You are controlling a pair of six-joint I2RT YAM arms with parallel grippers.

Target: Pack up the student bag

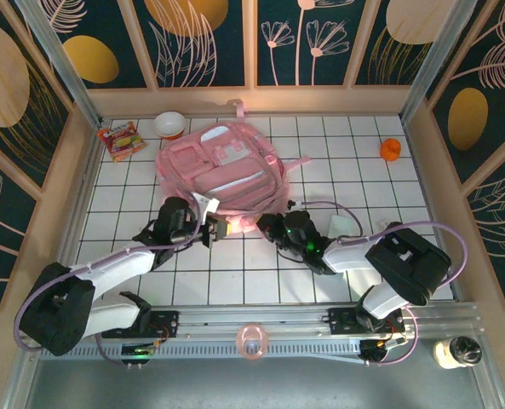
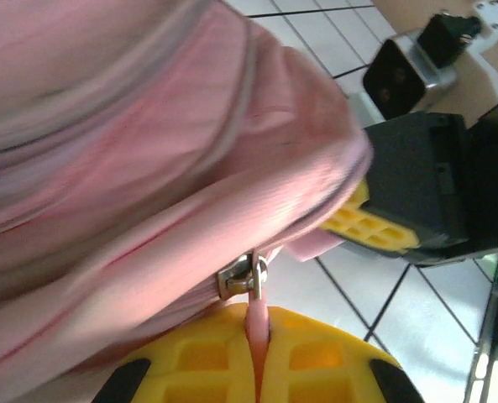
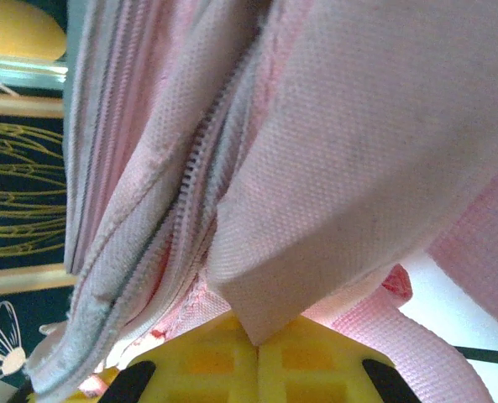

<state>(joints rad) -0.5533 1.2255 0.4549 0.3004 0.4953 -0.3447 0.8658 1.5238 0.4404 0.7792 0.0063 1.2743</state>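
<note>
The student bag (image 1: 218, 166) is a big pink backpack lying flat at the back middle of the tiled table. My left gripper (image 1: 211, 228) sits at the bag's near edge. In the left wrist view its yellow fingers (image 2: 316, 357) are shut on the pink zipper pull (image 2: 256, 323), which hangs from a metal slider (image 2: 245, 277). My right gripper (image 1: 265, 224) is just to the right of it, at the same edge. Its yellow fingers (image 3: 316, 357) are shut on the corner of a pink fabric panel (image 3: 316, 218), beside a line of zipper teeth (image 3: 205, 147).
A snack packet (image 1: 120, 139) and a small bowl (image 1: 170, 124) lie at the back left. An orange object (image 1: 391, 150) is at the back right. A pink ring (image 1: 251, 341) and a jar (image 1: 456, 351) sit by the near rail. Wooden walls enclose the table.
</note>
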